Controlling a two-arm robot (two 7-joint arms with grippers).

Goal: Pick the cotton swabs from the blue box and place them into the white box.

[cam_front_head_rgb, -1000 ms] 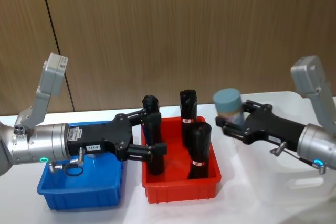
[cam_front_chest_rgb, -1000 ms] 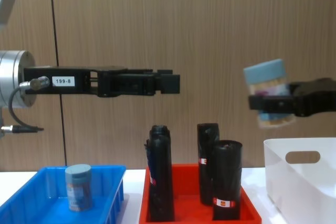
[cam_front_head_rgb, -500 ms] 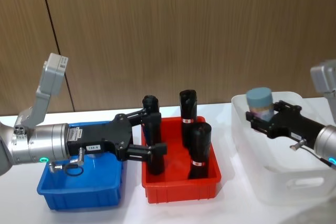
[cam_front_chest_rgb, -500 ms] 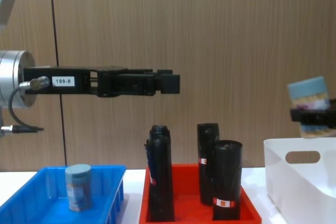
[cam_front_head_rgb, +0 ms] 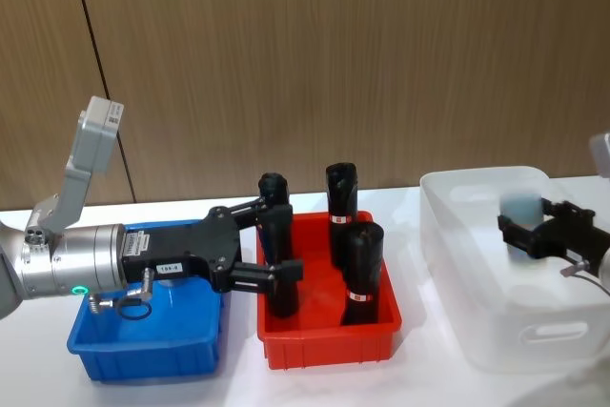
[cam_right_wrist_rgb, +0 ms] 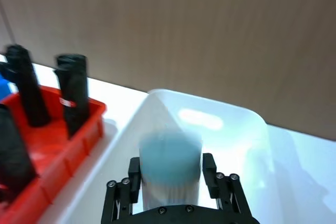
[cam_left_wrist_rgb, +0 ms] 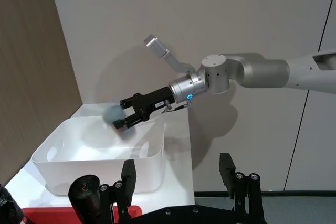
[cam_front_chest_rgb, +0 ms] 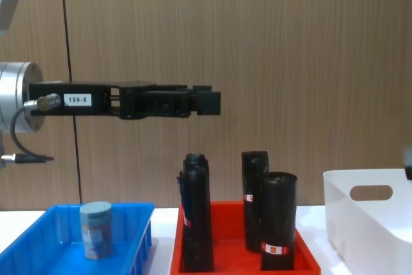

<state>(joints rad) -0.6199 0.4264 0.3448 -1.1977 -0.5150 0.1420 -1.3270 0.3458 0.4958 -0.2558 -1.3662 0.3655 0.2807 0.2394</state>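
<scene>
My right gripper (cam_front_head_rgb: 526, 233) is opening around a tub of cotton swabs (cam_front_head_rgb: 519, 209) with a pale blue lid, low inside the white box (cam_front_head_rgb: 474, 183). The right wrist view shows the tub (cam_right_wrist_rgb: 170, 156) between that gripper's fingers (cam_right_wrist_rgb: 134, 172), above the white box's floor (cam_right_wrist_rgb: 231, 129). A second tub of cotton swabs (cam_front_chest_rgb: 96, 228) stands in the blue box (cam_front_chest_rgb: 38, 239). My left gripper (cam_front_head_rgb: 276, 238) is open and holds nothing, hovering over the left part of the red tray; from the side it (cam_front_chest_rgb: 207, 102) sits well above the rolls.
A red tray (cam_front_head_rgb: 329, 342) between the two boxes holds three tall black rolls (cam_front_head_rgb: 362, 274) with red-white labels. The white box has an oval handle cutout (cam_front_chest_rgb: 371, 192). A wood-panel wall stands behind the table.
The right gripper has carried its tub to the right and down, from above the white box's edge to low inside it. The left arm has not moved.
</scene>
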